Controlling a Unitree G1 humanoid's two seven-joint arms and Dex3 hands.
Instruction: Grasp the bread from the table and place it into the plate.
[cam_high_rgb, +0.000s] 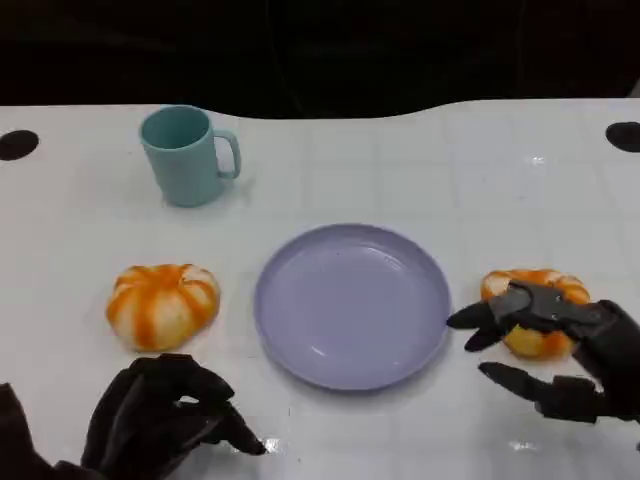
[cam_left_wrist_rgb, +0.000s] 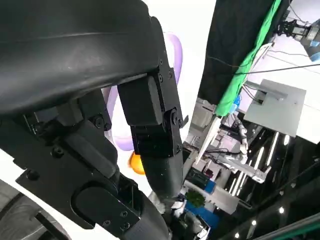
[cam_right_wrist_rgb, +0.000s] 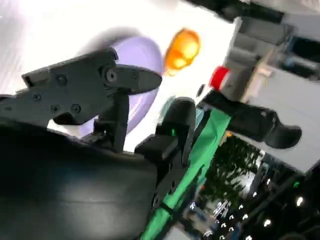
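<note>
Near the table's (cam_high_rgb: 420, 160) right edge, the right hand (cam_high_rgb: 560, 350) reaches over the bread (cam_high_rgb: 535, 300), fingers spread, not clamped. Beside it lies the plate (cam_high_rgb: 350, 305), mid-table. Left hand (cam_high_rgb: 160, 420) hovers curled over the front edge.

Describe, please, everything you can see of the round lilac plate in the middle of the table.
The round lilac plate looks like smooth plastic, with a shallow raised rim and a flat, slightly glossy well that holds nothing. It lies flat on the white table, between two orange-and-white striped breads: one apart on its left, the other apart on its right, under the fingers of the right hand. Nothing touches the plate; a fingertip reaches close to its right rim.
</note>
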